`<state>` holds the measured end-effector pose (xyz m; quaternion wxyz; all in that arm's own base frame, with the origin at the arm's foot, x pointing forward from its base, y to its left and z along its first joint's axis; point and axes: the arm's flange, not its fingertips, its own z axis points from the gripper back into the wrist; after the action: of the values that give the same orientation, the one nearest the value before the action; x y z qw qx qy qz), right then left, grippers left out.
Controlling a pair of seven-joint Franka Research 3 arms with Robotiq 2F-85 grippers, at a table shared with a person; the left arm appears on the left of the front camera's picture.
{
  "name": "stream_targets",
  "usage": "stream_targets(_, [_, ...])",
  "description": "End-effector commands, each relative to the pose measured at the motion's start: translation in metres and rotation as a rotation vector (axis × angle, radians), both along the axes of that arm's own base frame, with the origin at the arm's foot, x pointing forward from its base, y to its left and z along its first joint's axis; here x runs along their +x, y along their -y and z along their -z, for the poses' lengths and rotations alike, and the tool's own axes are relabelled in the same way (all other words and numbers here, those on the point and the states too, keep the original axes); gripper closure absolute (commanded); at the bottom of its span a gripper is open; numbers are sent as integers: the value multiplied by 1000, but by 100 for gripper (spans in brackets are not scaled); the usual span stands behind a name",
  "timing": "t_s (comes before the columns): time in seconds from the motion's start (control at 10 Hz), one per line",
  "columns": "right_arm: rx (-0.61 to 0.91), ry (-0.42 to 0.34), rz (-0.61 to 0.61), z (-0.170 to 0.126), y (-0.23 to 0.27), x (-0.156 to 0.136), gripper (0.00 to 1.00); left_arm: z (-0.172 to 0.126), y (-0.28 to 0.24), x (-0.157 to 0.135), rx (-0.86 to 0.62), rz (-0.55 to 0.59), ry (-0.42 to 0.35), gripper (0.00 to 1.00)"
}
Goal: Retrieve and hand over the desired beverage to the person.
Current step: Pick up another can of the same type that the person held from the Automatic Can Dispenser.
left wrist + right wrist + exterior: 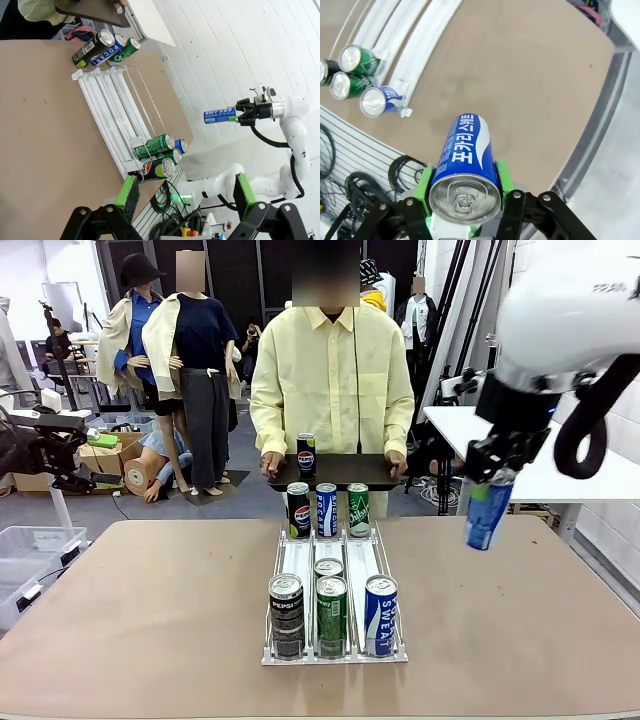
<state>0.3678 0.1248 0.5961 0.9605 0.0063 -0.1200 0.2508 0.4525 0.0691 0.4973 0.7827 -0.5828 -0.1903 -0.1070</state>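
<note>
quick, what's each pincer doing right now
left pincer: open, holding nothing
right pincer: closed on the blue can, lifted above the table

held aluminium drink can (pixel 465 165): blue, white wave, white Korean lettering, silver top
gripper pads (pixel 502 175): green
flat wooden table (pixel 150 610): light brown
person's button shirt (pixel 330 375): pale yellow
rectangular serving tray (pixel 340 472): dark
wire can rack (pixel 300 558): white

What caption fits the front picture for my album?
Right claw lifts a blue-and-white drink can beside the clear plastic can rack.
</note>
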Motion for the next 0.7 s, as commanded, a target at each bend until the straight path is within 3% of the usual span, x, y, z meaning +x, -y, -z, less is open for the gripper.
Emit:
stream_targets(0.0, [41,-5,-2,-10,36,-3,72,-1,-1,0,-1,-6,4,0])
stream_targets(0.3, [69,-15,-7,-14,72,1,72,-1,-1,0,-1,-6,4,0])
stream_targets(0.6, [48,-8,16,-12,72,0,72,-1,-1,0,-1,-6,4,0])
